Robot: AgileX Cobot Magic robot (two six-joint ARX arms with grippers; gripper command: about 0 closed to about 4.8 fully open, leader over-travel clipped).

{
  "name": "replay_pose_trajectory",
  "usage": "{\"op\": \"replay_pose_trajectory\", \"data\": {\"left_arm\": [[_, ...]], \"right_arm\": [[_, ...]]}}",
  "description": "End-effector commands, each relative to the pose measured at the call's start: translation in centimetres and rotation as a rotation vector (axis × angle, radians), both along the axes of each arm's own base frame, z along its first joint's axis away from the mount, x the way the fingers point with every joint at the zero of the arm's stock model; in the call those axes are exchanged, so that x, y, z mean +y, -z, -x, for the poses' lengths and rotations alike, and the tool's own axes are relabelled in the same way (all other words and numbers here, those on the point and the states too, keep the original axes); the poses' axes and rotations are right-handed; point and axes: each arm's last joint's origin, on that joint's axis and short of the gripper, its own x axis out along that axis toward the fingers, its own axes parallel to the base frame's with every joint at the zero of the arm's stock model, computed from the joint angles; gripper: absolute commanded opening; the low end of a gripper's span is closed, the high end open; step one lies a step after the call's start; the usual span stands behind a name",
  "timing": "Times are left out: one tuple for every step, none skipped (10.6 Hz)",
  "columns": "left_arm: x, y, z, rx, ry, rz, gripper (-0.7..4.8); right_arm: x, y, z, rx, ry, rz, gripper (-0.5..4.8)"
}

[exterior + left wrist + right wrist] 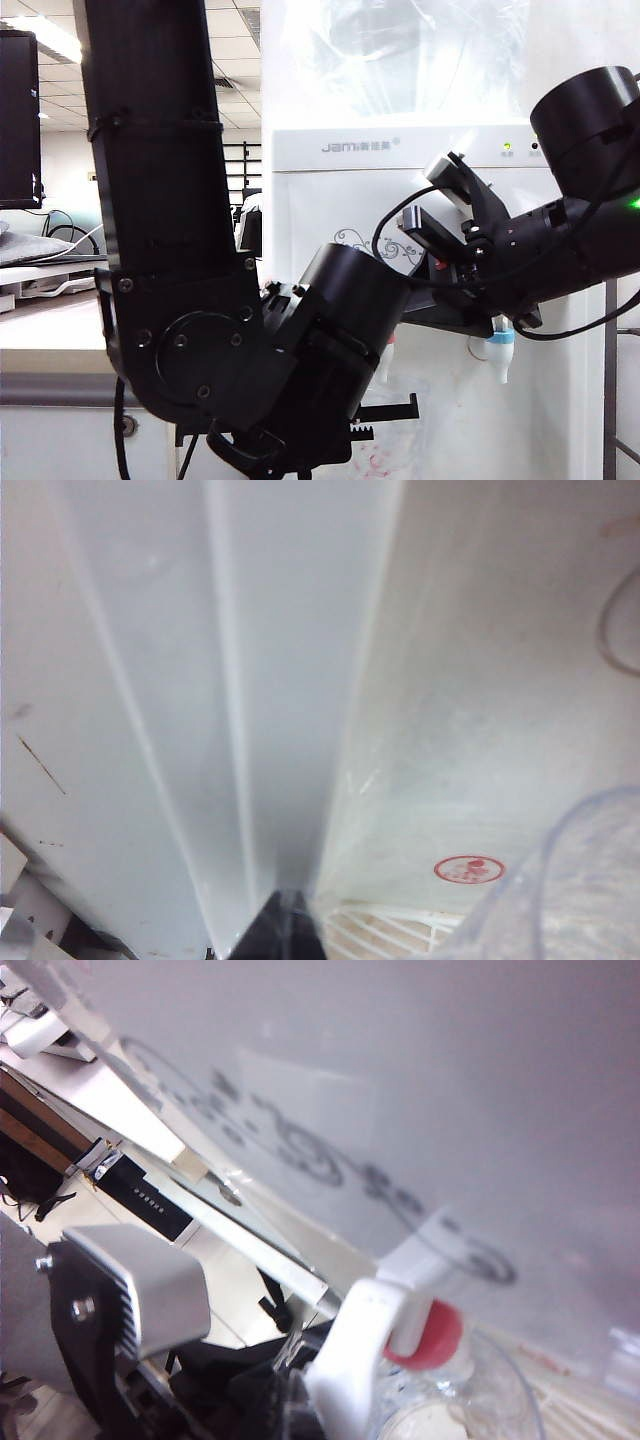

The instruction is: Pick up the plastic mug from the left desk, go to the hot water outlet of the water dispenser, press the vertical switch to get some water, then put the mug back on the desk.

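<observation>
The clear plastic mug hangs right under the hot water outlet, the red-collared tap of the white water dispenser. Its rim shows in the left wrist view above the drip grid. My left gripper is shut, a thin see-through strip of the mug pinched between its dark tips. The white vertical switch fills the near part of the right wrist view. My right gripper is only a dark blur beside it, hidden behind the left arm in the exterior view. The left desk lies at the left.
The blue-collared tap sits to the right of the red one. My left arm fills the foreground and my right arm reaches in from the right. A monitor and cables stand on a far desk.
</observation>
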Motion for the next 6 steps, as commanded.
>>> {"op": "replay_pose_trajectory", "data": {"left_arm": [[-0.08, -0.24, -0.13, -0.007, -0.008, 0.005, 0.03], [-0.08, -0.24, -0.13, -0.007, -0.008, 0.005, 0.03], [-0.09, -0.25, -0.13, -0.008, -0.008, 0.007, 0.03], [-0.09, -0.25, -0.13, -0.008, -0.008, 0.006, 0.03], [-0.09, -0.25, -0.13, -0.008, -0.008, 0.007, 0.03], [-0.09, -0.25, -0.13, -0.007, -0.008, 0.006, 0.03]], "right_arm": [[-0.11, 0.72, 0.28, 0.074, 0.008, 0.025, -0.05], [-0.12, 0.72, 0.28, 0.073, 0.009, 0.026, -0.05], [-0.12, 0.71, 0.27, 0.072, 0.011, 0.026, -0.05], [-0.13, 0.71, 0.26, 0.071, 0.014, 0.027, -0.05], [-0.13, 0.72, 0.27, 0.072, 0.014, 0.028, -0.05], [-0.13, 0.72, 0.27, 0.072, 0.014, 0.028, -0.05]]}}
